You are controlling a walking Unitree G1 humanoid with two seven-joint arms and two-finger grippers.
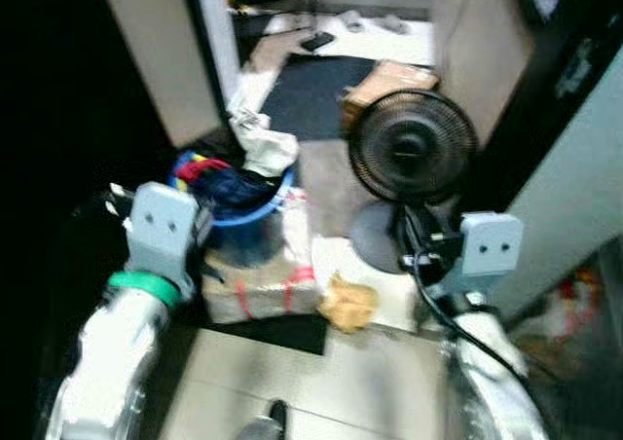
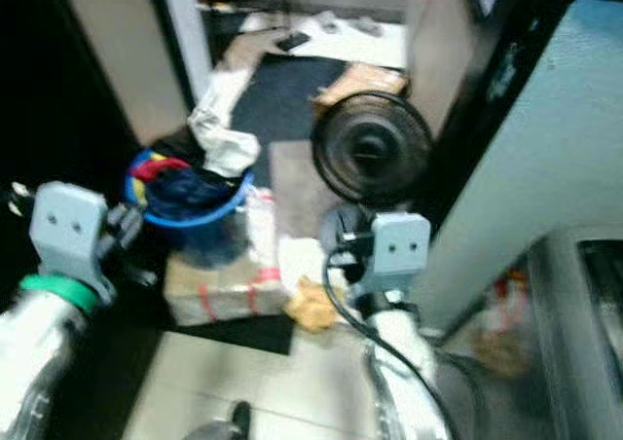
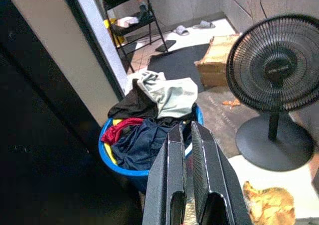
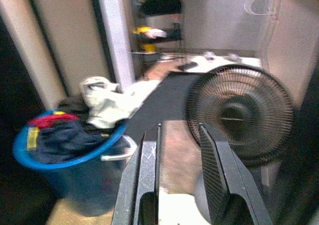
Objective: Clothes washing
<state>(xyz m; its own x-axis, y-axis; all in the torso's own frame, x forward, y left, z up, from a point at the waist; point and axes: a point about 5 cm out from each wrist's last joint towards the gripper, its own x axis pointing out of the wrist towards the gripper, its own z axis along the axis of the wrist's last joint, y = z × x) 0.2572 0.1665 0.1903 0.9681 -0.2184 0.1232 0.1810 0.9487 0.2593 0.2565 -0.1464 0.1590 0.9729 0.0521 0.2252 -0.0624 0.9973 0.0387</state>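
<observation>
A blue laundry basket [image 1: 240, 216] stands on a taped cardboard box [image 1: 261, 292], heaped with clothes: a pale crumpled garment [image 3: 169, 93] on top, with dark navy [image 3: 142, 145] and red [image 3: 119, 130] pieces below. My left gripper [image 3: 185, 126] hovers just short of the basket's near rim, its fingers nearly together with nothing between them. My right gripper [image 4: 179, 128] is open and empty. It is held to the right of the basket, in front of a black standing fan [image 1: 411, 148].
A yellow crumpled cloth [image 1: 348, 304] lies on the floor beside the box. The fan's round base [image 3: 271, 143] sits close by on the right. Beyond are a dark mat [image 1: 311, 90], another cardboard box [image 3: 217, 60] and a folding chair [image 3: 127, 11]. A grey panel [image 2: 526, 148] walls the right.
</observation>
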